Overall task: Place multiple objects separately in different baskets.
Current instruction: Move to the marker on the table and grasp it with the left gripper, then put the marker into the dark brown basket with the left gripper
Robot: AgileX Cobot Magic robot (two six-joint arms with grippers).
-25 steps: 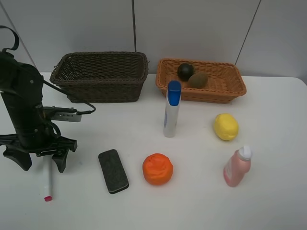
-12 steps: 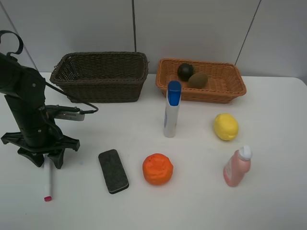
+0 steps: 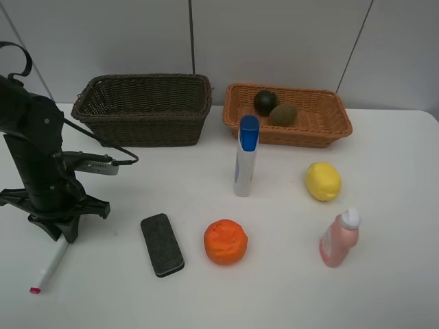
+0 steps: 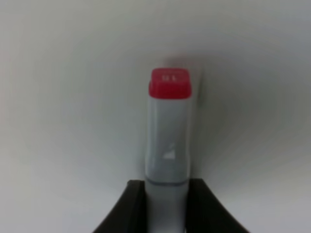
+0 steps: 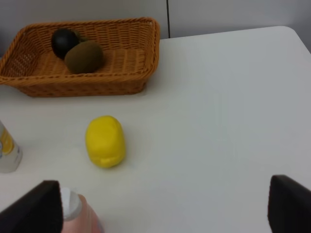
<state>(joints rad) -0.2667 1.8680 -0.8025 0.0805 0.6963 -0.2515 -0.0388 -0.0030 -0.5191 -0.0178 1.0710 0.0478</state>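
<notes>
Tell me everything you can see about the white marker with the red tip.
The white marker is a slim, smooth, plastic-looking stick with a squarish red cap bearing faint print. The left gripper pinches its plain end between two dark fingers. It slants toward the near-left corner of the table; whether the red end touches the tabletop is unclear.

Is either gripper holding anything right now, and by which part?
The left gripper pinches the marker at its white end, opposite the red tip. The right gripper is open and holds nothing.
</notes>
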